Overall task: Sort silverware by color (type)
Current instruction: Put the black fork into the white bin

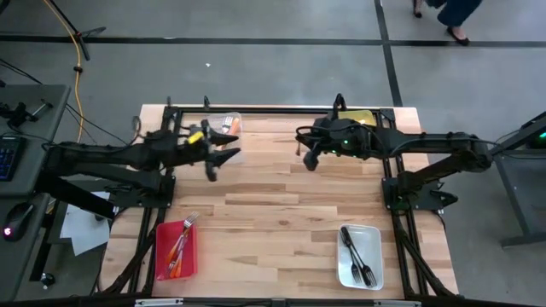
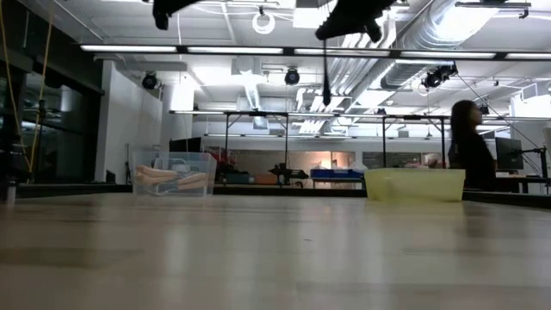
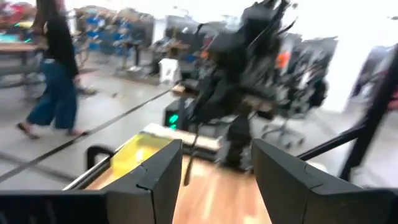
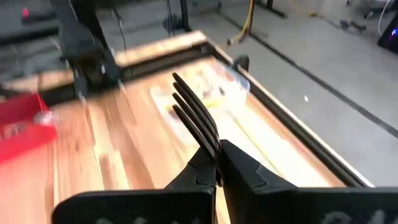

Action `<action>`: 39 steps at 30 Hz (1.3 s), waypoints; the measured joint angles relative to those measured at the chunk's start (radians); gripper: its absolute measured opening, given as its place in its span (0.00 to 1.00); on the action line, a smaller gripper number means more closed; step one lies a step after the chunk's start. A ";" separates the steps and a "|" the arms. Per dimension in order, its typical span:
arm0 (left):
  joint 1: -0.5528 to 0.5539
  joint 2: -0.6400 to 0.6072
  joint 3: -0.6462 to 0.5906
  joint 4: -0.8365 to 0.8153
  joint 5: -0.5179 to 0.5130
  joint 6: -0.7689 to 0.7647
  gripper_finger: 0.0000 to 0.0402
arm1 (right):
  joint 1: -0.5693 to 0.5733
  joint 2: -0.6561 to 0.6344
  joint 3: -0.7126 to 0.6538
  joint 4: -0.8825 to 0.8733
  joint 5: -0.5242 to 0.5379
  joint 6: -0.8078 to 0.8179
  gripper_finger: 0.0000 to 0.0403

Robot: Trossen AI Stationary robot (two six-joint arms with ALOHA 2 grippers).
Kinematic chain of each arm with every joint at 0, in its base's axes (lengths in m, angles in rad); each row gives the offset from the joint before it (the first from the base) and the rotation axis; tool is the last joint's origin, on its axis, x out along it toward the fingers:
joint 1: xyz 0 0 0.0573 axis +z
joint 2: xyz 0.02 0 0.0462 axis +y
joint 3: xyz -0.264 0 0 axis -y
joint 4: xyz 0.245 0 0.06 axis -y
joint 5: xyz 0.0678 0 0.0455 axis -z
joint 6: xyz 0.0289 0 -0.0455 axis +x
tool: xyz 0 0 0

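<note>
My right gripper (image 4: 217,155) is shut on a dark all-metal fork (image 4: 194,115) and hovers above the table's far middle (image 1: 307,158). In the low view the fork (image 2: 326,73) hangs as a thin dark line under it. My left gripper (image 1: 230,147) stands open with nothing between its fingers (image 3: 216,180), just near of a clear bin (image 1: 226,122) that holds mixed silverware. Orange- and red-handled pieces lie in a red bin (image 1: 177,249) at the near left. Dark forks lie in a white bin (image 1: 358,256) at the near right. My right gripper pinches the fork between its two fingers just behind the tines (image 4: 213,149); the fingers hide the rest of the handle. The tines stick up past the fingertips. The fork is lifted clear of the table.
A yellow bin (image 1: 354,118) stands at the far right, under the right arm. Bare wood (image 1: 273,213) lies between the near bins. A person (image 2: 469,146) walks in the room beyond the far edge.
</note>
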 joint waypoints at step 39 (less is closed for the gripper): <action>-0.099 -0.192 -0.196 0.148 0.037 -0.141 0.00 | -0.245 0.025 0.179 -0.445 -0.025 0.017 0.00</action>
